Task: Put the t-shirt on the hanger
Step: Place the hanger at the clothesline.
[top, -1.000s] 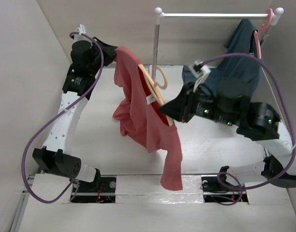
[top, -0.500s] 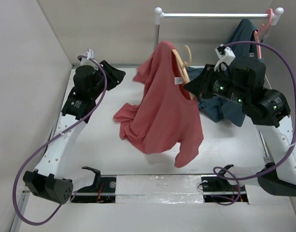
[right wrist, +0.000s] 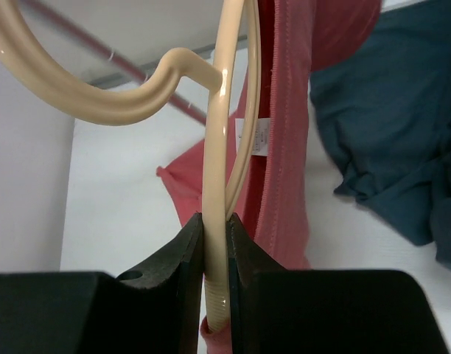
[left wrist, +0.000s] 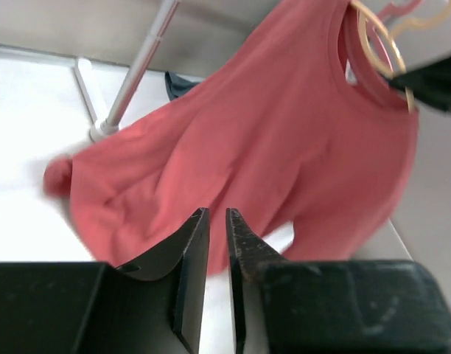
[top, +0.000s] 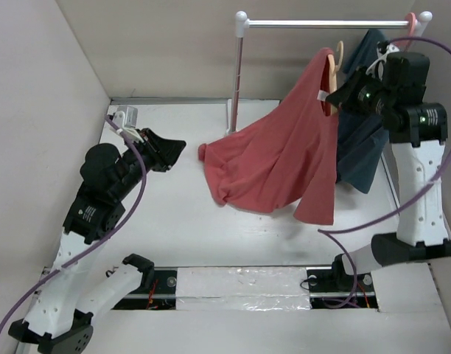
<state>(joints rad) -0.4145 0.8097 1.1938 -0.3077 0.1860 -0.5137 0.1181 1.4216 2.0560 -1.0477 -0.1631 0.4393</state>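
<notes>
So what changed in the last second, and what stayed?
The right gripper carried the hanger, with the t-shirt on it, from the middle up toward the rail at the far right. The left gripper let go of the t-shirt and drew back, now shut. Unchanged: the right grip on the hanger, the dark blue garment.
</notes>
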